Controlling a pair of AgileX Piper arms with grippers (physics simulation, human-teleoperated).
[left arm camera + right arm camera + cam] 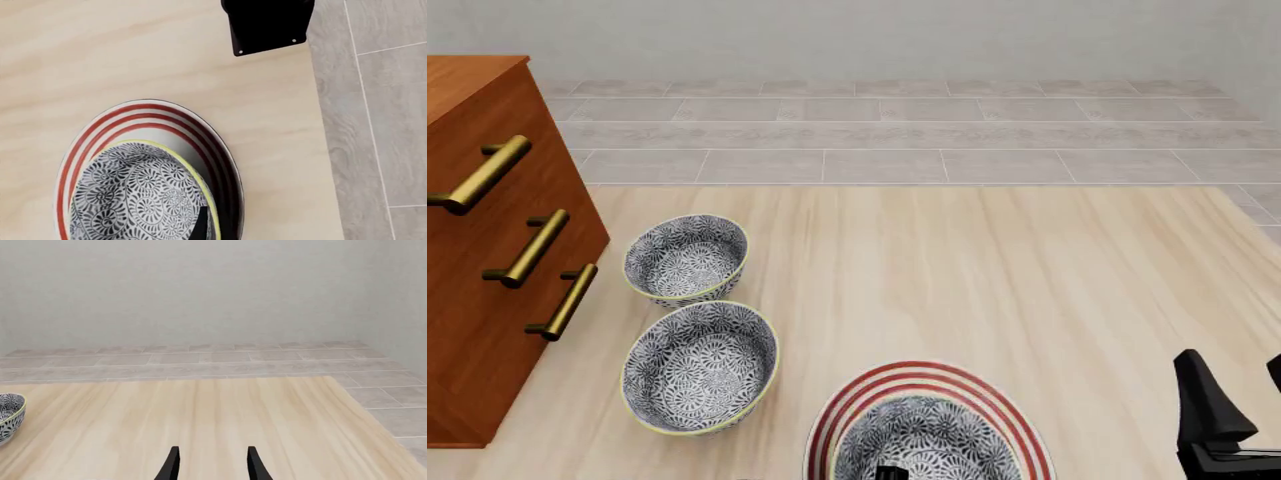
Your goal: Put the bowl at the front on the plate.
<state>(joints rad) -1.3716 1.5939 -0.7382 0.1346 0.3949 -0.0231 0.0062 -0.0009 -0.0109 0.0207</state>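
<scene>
At the far left we see a wooden drawer cabinet (487, 250) with brass handles, and just right of it two spare floral bowls (686, 259) and (701, 366), left clear of the work. The bowl (924, 445) already sits inside the red-ringed plate (857, 397) at the near edge, so we judge the placement done. Our left gripper (890, 472) shows only a dark tip at the bowl's rim; we cannot tell how its fingers stand. Our right gripper (212, 465) hangs spread and empty, well right. We read no writing anywhere
</scene>
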